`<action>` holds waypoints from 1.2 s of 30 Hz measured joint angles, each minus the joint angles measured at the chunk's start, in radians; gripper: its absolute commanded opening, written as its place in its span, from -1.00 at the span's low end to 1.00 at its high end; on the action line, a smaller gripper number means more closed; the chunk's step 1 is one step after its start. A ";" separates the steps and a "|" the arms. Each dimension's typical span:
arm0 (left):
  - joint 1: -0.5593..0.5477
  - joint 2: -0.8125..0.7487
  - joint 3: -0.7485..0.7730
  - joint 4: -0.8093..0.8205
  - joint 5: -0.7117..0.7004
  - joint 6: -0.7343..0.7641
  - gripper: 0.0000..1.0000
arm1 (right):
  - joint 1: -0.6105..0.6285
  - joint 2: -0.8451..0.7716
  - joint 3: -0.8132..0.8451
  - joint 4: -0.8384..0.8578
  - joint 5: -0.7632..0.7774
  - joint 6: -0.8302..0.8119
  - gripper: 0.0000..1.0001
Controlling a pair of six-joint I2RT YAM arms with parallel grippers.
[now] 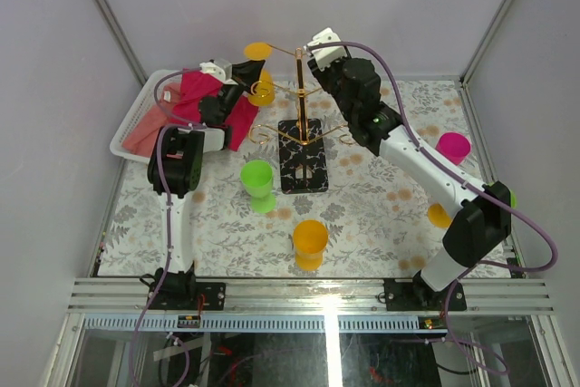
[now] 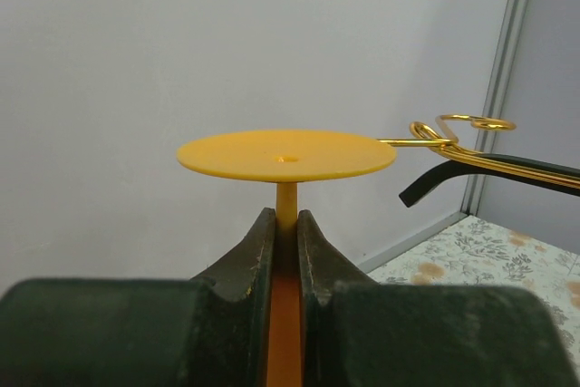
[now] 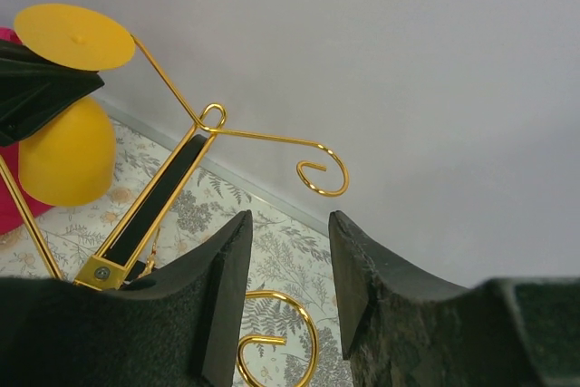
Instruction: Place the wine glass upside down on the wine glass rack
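First, from above, the left pincer [image 1: 253, 71] holds an orange plastic wine glass [image 1: 263, 91] upside down, high over the back of the flowery counter [image 1: 381, 215]. The glass's flat round foot is on top and its bowl hangs below. It is just left of the gold wire wine glass rack [image 1: 301, 108], which stands on its rectangular black base in the middle. The right pincer [image 1: 314, 58] hovers by the top of the rack on the other side. A green plastic cup [image 1: 257, 184] and an orange plastic cup [image 1: 309, 241] stand in front of the rack. A pink plastic cup [image 1: 453, 146] stands far to the right. A white plastic basket [image 1: 127, 140] with pink cloths [image 1: 204, 101] sits at the left.

Next, from the left wrist, the left pincer is squeezed shut on the thin orange stem. The round foot sits level above the fingers. One gold arm of the rack reaches to the foot's right edge.

Last, from the right wrist, the right pincer is open with nothing between its fingers. Past them are curly gold rack arms, with the orange glass up at the left.
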 measured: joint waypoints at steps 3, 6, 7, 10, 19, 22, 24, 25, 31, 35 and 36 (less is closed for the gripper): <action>-0.002 0.000 0.000 0.002 0.021 -0.004 -0.97 | 0.000 -0.006 -0.016 0.000 0.000 0.003 -0.06; -0.008 0.006 0.015 0.001 0.037 -0.005 -0.76 | 0.000 -0.010 -0.031 -0.002 0.001 0.003 -0.04; -0.010 0.009 0.023 0.001 0.041 -0.007 -0.63 | 0.000 -0.011 -0.033 -0.004 0.001 0.003 -0.04; -0.016 0.019 0.033 0.003 0.041 -0.019 -0.31 | 0.000 -0.014 -0.040 -0.011 0.003 0.003 0.05; -0.023 -0.024 -0.109 0.008 0.029 0.004 0.99 | 0.000 -0.028 -0.054 -0.014 0.010 0.003 0.22; -0.019 -0.074 -0.206 0.006 0.010 0.015 0.99 | 0.000 -0.029 -0.056 -0.014 0.010 0.005 0.42; -0.013 -0.112 -0.258 0.006 -0.007 0.021 0.99 | 0.000 -0.029 -0.057 -0.014 0.010 0.008 0.64; -0.010 -0.136 -0.285 0.007 -0.016 0.024 0.99 | 0.000 -0.031 -0.057 -0.015 0.010 0.010 0.76; 0.030 -0.264 -0.417 0.012 -0.082 0.025 0.99 | 0.000 -0.059 -0.058 -0.037 0.010 0.029 0.98; 0.076 -0.341 -0.518 0.011 -0.125 0.015 0.99 | 0.000 -0.084 -0.058 -0.071 0.010 0.042 0.99; 0.089 -0.367 -0.553 0.010 -0.134 0.008 0.99 | 0.000 -0.089 -0.057 -0.082 0.010 0.046 0.99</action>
